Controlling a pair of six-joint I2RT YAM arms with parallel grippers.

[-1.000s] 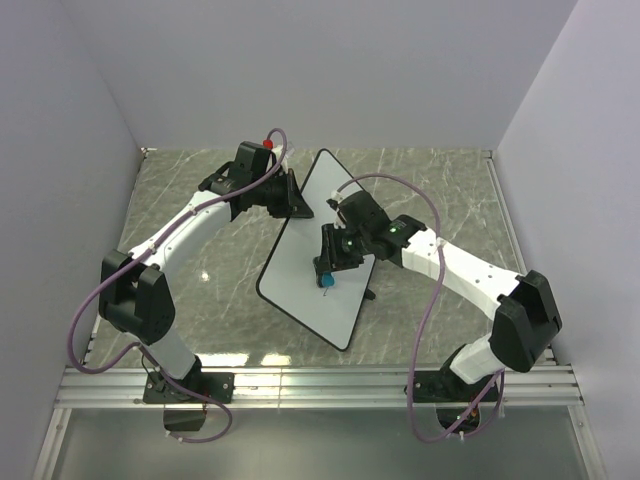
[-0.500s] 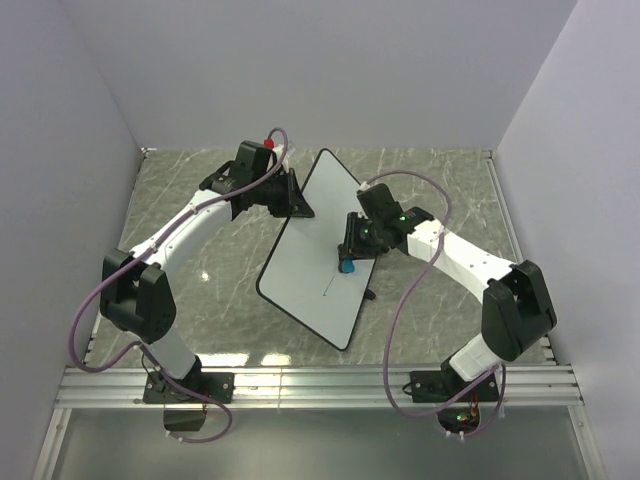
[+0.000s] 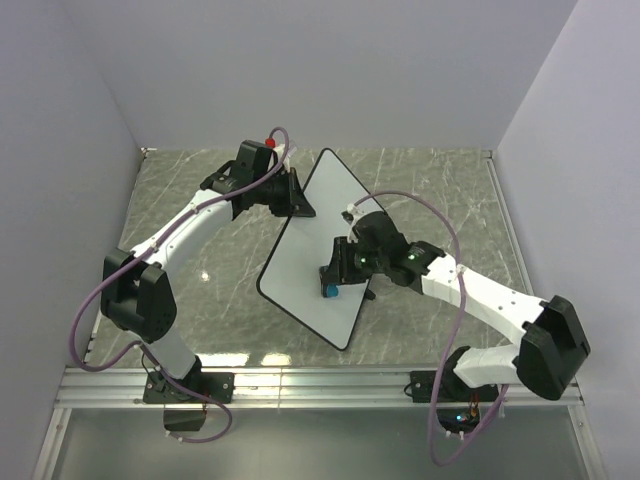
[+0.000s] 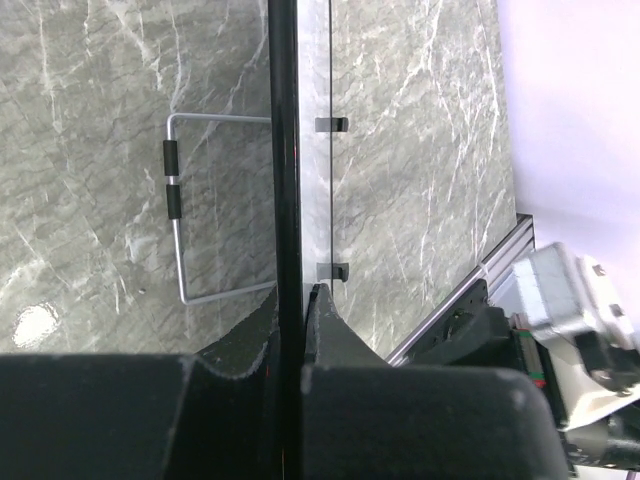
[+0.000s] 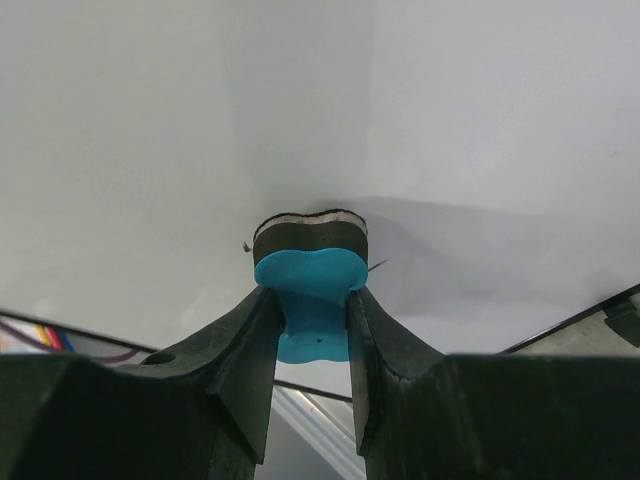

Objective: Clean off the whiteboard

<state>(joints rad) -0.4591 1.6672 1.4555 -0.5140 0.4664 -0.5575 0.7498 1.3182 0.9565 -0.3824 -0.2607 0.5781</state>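
Robot laboratory test cell. Plain, pale, unmarked panels (image 3: 350,70) rise from the left, far and right edges of the bench (image 3: 440,180), closing it in as a booth with only the near edge open. The bench top is a grey veined sheet without household or office furnishings. Slotted aluminium rails (image 3: 320,380) run along the near edge, and the left arm (image 3: 190,225) and right arm (image 3: 490,295), both in white and black, are bolted there side by side. Exposed purple cables (image 3: 77,335) loop freely from base to wrist, as on a research rig.
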